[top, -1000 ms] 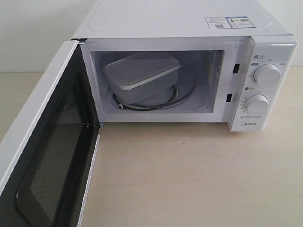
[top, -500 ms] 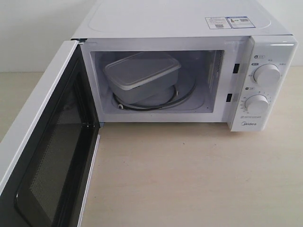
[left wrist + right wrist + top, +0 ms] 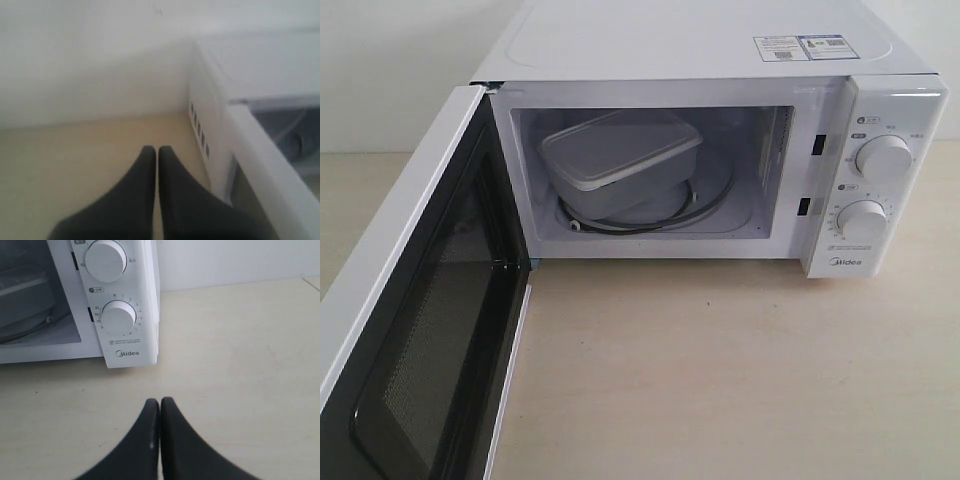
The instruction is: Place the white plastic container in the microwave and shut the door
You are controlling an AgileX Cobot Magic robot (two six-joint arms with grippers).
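Observation:
The white plastic container (image 3: 618, 155) rests tilted inside the microwave (image 3: 720, 60), on the glass turntable (image 3: 705, 205) toward the cavity's left. The door (image 3: 420, 330) stands wide open, swung out to the left, its dark mesh window facing the cavity. Neither gripper shows in the exterior view. In the left wrist view my left gripper (image 3: 157, 149) is shut and empty, outside the microwave's vented side wall (image 3: 200, 132) and just behind the open door's edge (image 3: 270, 165). My right gripper (image 3: 160, 401) is shut and empty, over the table in front of the lower dial (image 3: 119, 317).
The beige table (image 3: 720, 380) spreads out in front of the microwave. A white wall (image 3: 390, 70) rises behind it. Two round dials (image 3: 883, 157) sit on the control panel at the right. Stickers (image 3: 802, 47) lie on the microwave's top.

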